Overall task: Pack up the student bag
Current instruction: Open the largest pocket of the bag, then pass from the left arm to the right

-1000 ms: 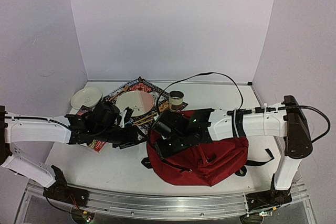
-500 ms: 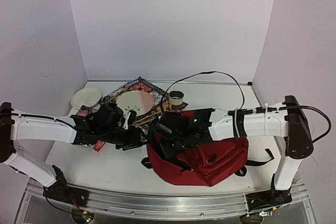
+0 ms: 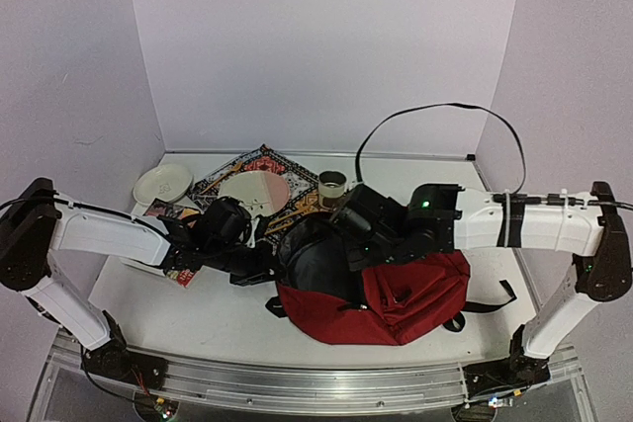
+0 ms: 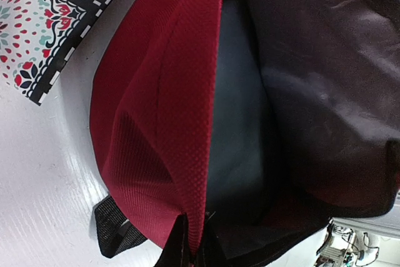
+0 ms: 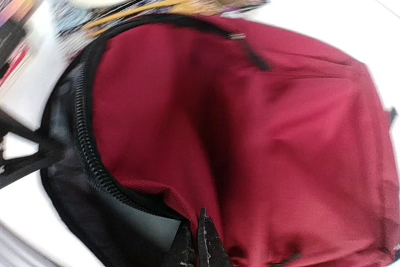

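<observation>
The student bag (image 3: 406,294) lies flat on the table (image 3: 198,313), front and right of centre. Its long axis runs left to right, with the black-lined mouth gaping toward the left arm and the base and straps off to the right. Behind it is a patterned sheet (image 3: 259,160) carrying a pale plate (image 3: 254,190), and a white bowl (image 3: 162,183) sits off the sheet at far left. The left gripper (image 4: 192,248) is pinched tight on the red rim at the mouth's near edge. The right gripper (image 5: 197,248) is clamped on the upper flap by the zipper, its wrist hanging over the mouth's far side. Smallest of all is a tan roll (image 3: 332,183), just behind the bag.
</observation>
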Controlling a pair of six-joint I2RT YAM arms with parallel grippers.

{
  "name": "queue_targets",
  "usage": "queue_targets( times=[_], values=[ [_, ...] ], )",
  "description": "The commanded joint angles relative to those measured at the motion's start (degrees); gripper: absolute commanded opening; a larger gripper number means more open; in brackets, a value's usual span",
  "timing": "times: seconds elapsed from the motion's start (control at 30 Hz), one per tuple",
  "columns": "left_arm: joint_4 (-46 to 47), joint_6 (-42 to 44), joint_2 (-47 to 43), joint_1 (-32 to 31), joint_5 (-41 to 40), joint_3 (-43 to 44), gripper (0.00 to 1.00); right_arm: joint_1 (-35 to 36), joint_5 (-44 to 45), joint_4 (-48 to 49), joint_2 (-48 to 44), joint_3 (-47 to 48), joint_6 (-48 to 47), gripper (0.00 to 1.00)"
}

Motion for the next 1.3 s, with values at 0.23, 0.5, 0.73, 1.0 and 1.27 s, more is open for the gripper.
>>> queue_targets(
  times=[0.23, 0.5, 0.73, 1.0, 1.27],
  values=[
    [-0.98, 0.64, -2.36, 0.45, -5.34, 0.46, 0.0, -8.16, 11.47, -5.98, -15.98, -8.89, 5.96, 0.0],
    [0.59, 1.21, 1.04, -2.69, -1.26, 7.07, 0.0, -12.21, 13.75, -5.56, -17.89, -7.11, 1.3, 0.0],
    [6.56, 0.59, 4.93, -8.43, 1.11, 15.91, 0.03, -15.79, 16.99, -4.69, -19.13, -3.23, -5.14, 0.0],
    [6.53, 3.04, 4.55, -10.33, -4.04, 14.22, 0.25, -19.33, 18.36, -3.66, -22.45, -9.74, -5.66, 0.0],
    [1.35, 4.93, -0.68, -7.68, -11.98, 8.09, 0.44, -20.43, 17.46, -2.78, -25.72, -19.97, 0.13, 0.0]
  ],
)
